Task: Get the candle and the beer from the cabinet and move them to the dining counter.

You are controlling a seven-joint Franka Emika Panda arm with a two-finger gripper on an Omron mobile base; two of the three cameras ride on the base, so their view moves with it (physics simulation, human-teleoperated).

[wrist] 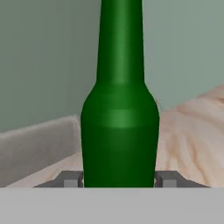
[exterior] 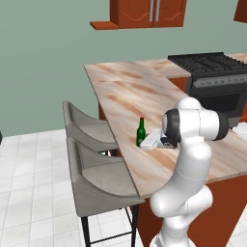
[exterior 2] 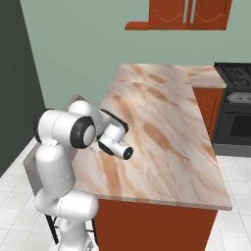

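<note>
gripper (wrist: 119,178) of mine pinches the beer (wrist: 120,131) low on its body, a fingertip on each side; the bottle stands upright straight ahead, its base on the table (exterior: 130,91) near the stool-side edge.

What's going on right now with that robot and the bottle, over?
Pincer closed around the slim dark-green glass beer bottle. Bottle upright on the beige-pink marble dining counter, near the stool-side edge. Grey bar stools alongside, nothing blocking.
</note>
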